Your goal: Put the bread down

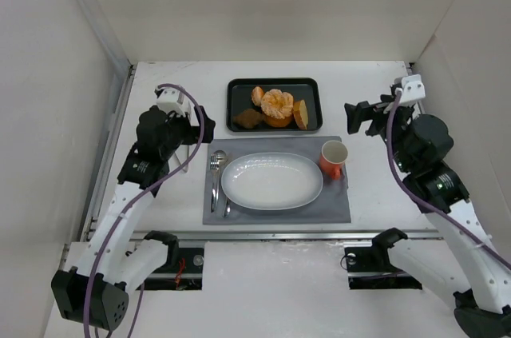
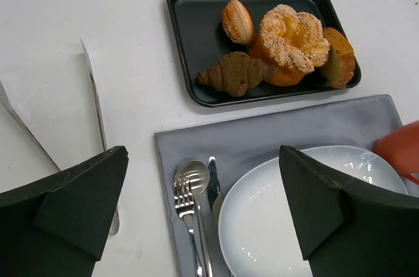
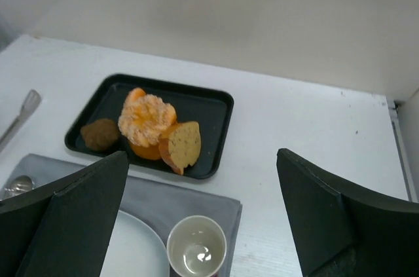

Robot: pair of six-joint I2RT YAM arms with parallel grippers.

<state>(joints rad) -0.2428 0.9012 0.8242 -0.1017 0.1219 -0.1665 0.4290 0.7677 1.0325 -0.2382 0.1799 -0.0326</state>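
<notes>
The bread is a small oval golden-orange roll at the back left of the black tray, next to a large round sugared pastry. In the left wrist view the bread lies on the tray untouched. In the right wrist view the bread peeks out behind the pastry. My left gripper is open and empty, above the table left of the tray; in its own view the left gripper hovers over the cutlery. My right gripper is open and empty, right of the tray.
A dark brown croissant and a cut bread wedge share the tray. A white oval plate, a fork, spoon and knife and an orange cup sit on a grey placemat. Tongs lie left of the mat.
</notes>
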